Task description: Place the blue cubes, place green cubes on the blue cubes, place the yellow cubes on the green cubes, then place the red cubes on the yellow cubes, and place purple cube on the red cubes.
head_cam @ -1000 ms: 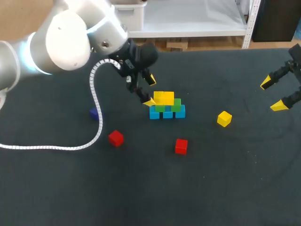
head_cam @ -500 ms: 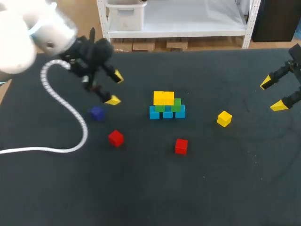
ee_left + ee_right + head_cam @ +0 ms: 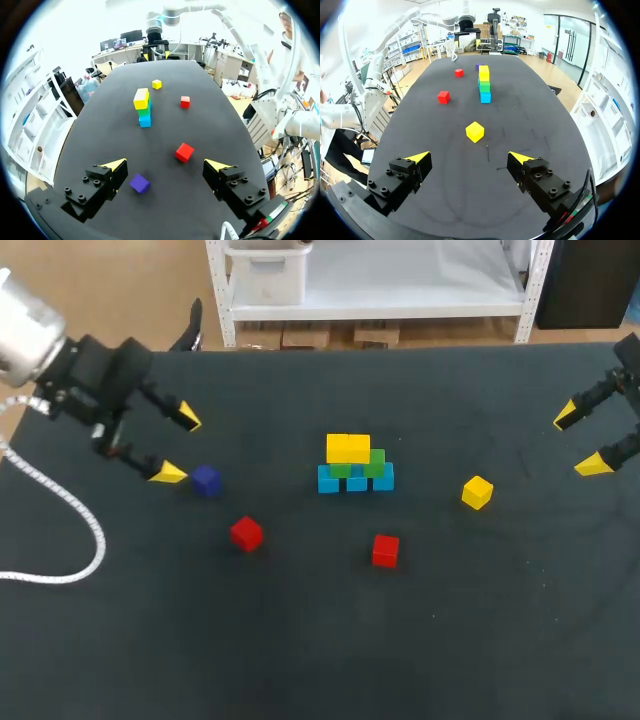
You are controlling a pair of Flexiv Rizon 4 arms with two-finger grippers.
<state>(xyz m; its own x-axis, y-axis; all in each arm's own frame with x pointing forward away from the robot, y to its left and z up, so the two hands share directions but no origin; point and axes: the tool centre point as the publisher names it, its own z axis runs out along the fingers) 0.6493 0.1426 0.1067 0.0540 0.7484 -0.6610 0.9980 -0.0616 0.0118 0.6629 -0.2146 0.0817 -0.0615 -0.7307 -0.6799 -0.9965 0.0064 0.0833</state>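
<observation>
Left hand [image 3: 178, 445] gapes empty just beside the purple cube [image 3: 206, 480]; right hand [image 3: 580, 441], likewise spread wide and empty, hangs well apart from it.

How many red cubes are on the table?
2. The left red cube lies near the purple cube; the right red cube lies in front of the stack. None appears hidden.

Silver arm [image 3: 20, 325], black wrist [image 3: 100, 375] (ribbed white cable [image 3: 99, 540]), yellow-tipped jaws.
</observation>
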